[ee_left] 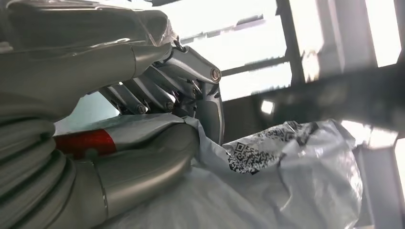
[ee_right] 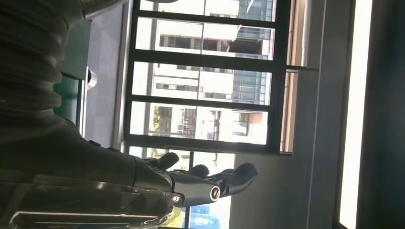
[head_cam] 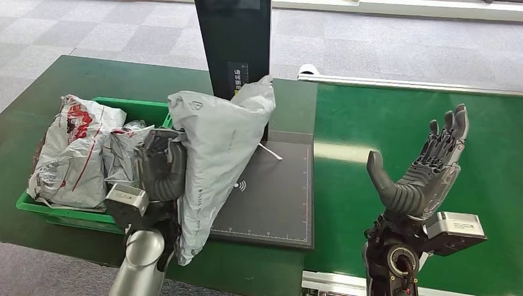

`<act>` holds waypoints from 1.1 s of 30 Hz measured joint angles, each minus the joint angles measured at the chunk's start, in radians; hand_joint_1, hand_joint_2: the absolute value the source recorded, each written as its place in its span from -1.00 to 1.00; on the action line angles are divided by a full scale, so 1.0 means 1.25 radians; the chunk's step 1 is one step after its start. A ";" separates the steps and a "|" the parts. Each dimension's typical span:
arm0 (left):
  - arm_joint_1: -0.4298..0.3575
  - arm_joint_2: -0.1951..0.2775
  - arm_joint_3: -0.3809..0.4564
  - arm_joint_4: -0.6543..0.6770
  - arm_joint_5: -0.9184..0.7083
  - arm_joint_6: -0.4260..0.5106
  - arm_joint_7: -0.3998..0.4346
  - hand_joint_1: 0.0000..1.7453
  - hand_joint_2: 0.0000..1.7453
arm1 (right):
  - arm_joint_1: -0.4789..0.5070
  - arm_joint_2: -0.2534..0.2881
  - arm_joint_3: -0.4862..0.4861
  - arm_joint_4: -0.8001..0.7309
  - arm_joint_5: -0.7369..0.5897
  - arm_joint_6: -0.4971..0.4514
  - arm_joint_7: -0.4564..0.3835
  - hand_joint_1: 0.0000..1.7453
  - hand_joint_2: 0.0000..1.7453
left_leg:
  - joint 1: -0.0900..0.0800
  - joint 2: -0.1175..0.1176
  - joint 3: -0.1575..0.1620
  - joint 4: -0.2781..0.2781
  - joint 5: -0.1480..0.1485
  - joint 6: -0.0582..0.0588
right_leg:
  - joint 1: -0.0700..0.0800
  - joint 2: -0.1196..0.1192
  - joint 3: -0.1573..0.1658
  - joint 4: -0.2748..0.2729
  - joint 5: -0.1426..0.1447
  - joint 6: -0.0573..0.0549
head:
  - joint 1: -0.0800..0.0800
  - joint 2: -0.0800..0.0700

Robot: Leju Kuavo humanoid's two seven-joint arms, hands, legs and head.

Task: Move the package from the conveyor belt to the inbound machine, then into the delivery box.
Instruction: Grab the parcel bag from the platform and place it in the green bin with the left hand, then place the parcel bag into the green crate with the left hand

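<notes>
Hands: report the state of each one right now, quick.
Left hand: grips the grey package, held upright over the inbound machine's plate.
Right hand: open, holding nothing, above the conveyor belt.

Green table (head_cam: 92, 77) carries green bin (head_cam: 132, 110) beside black scanner pad (head_cam: 274, 191); conveyor belt (head_cam: 370, 123) adjoins.

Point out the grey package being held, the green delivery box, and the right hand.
grey package (head_cam: 219, 154), head view: middle of its crinkled front.
green delivery box (head_cam: 143, 111), head view: bare far wall.
right hand (head_cam: 425, 172), head view: palm, fingers spread, holding nothing.
</notes>
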 joint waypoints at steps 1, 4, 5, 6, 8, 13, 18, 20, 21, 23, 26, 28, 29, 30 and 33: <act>0.010 0.003 0.013 -0.022 0.004 0.023 -0.006 1.00 1.00 | 0.000 0.000 -0.001 0.000 0.000 0.000 0.000 -1.00 1.00 | 0.000 0.000 0.000 0.000 0.000 0.000 | 0.000 0.000 0.000 0.000 0.000 0.000 | 0.000 0.000; 0.037 0.009 0.057 -0.082 0.020 0.073 -0.028 1.00 1.00 | 0.001 0.000 -0.003 0.000 -0.002 0.000 0.000 -1.00 1.00 | 0.000 0.000 0.000 0.000 0.000 0.000 | 0.000 0.000 0.000 0.000 0.000 0.000 | 0.000 0.000; 0.044 0.012 0.071 -0.098 0.025 0.081 -0.034 1.00 1.00 | 0.002 0.000 -0.004 0.000 -0.002 0.000 0.000 -1.00 1.00 | 0.000 0.000 0.000 0.000 0.000 0.000 | 0.000 0.000 0.000 0.000 0.000 0.000 | 0.000 0.000; 0.051 0.014 0.083 -0.111 0.027 0.085 -0.037 1.00 1.00 | 0.003 0.000 -0.005 0.000 -0.003 0.000 0.000 -1.00 1.00 | 0.000 0.000 0.000 0.000 0.000 0.000 | 0.000 0.000 0.000 0.000 0.000 0.000 | 0.000 0.000; 0.061 0.018 0.101 -0.132 0.030 0.088 -0.040 1.00 1.00 | 0.005 0.000 -0.006 0.000 -0.003 0.000 0.000 -1.00 1.00 | 0.000 0.000 0.000 0.000 0.000 0.000 | 0.000 0.000 0.000 0.000 0.000 0.000 | 0.000 0.000; 0.070 0.022 0.119 -0.157 0.031 0.089 -0.043 1.00 1.00 | 0.006 0.000 -0.007 0.000 -0.003 0.000 0.000 -1.00 1.00 | 0.000 0.000 0.000 0.000 0.000 0.000 | 0.000 0.000 0.000 0.000 0.000 0.000 | 0.000 0.000; 0.072 0.029 0.135 -0.177 0.040 0.144 -0.059 1.00 1.00 | 0.012 0.000 -0.007 0.000 -0.008 -0.003 -0.004 -1.00 1.00 | 0.000 0.000 0.000 0.000 0.000 0.000 | 0.000 0.000 0.000 0.000 0.000 0.000 | 0.000 0.000; 0.066 0.042 0.144 -0.188 0.036 0.179 -0.061 1.00 1.00 | 0.016 -0.001 -0.006 0.001 -0.013 -0.007 -0.010 -1.00 1.00 | 0.000 0.000 0.000 0.000 0.000 0.000 | 0.000 0.000 0.000 0.000 0.000 0.000 | 0.000 0.000; 0.058 0.050 0.152 -0.192 0.031 0.192 -0.061 1.00 1.00 | 0.017 -0.001 -0.005 0.003 -0.017 -0.009 -0.013 -1.00 1.00 | 0.001 0.000 0.000 0.000 0.000 0.000 | 0.001 0.000 0.000 0.000 0.000 0.000 | 0.000 0.000; 0.030 0.062 0.172 -0.193 0.021 0.200 -0.061 1.00 1.00 | 0.018 -0.003 -0.002 0.007 -0.025 -0.016 -0.020 -1.00 1.00 | 0.001 0.000 0.000 0.000 0.000 0.000 | 0.001 0.000 0.000 0.000 0.000 0.000 | 0.000 0.000; -0.014 0.074 0.205 -0.193 0.014 0.198 -0.055 1.00 1.00 | 0.018 -0.005 0.005 0.014 -0.033 -0.024 -0.026 -1.00 1.00 | 0.001 0.000 0.000 0.000 0.000 0.000 | 0.001 0.000 0.000 0.000 0.000 0.000 | 0.000 0.000; -0.032 0.078 0.219 -0.193 0.011 0.198 -0.053 1.00 1.00 | 0.018 -0.006 0.008 0.018 -0.035 -0.027 -0.027 -1.00 1.00 | 0.001 0.000 0.001 0.000 0.001 0.000 | 0.001 0.000 0.000 0.000 0.000 0.000 | 0.000 0.000; -0.037 0.080 0.224 -0.194 0.012 0.208 -0.053 1.00 1.00 | 0.018 -0.007 0.009 0.020 -0.037 -0.029 -0.027 -1.00 1.00 | 0.001 0.000 0.001 0.000 0.001 0.000 | 0.001 0.000 0.001 0.000 0.000 0.000 | 0.000 0.000; -0.041 0.084 0.226 -0.200 0.015 0.226 -0.054 1.00 1.00 | 0.018 -0.008 0.010 0.022 -0.039 -0.031 -0.027 -1.00 1.00 | 0.001 0.000 0.001 0.000 0.001 0.000 | 0.001 0.000 0.000 0.000 0.000 0.000 | 0.000 0.000; -0.060 0.102 0.221 -0.255 0.021 0.292 -0.060 1.00 1.00 | 0.018 -0.012 0.010 0.028 -0.046 -0.037 -0.027 -1.00 1.00 | 0.001 0.001 0.000 0.000 0.001 -0.001 | 0.001 0.000 0.000 0.000 0.000 0.000 | 0.000 0.000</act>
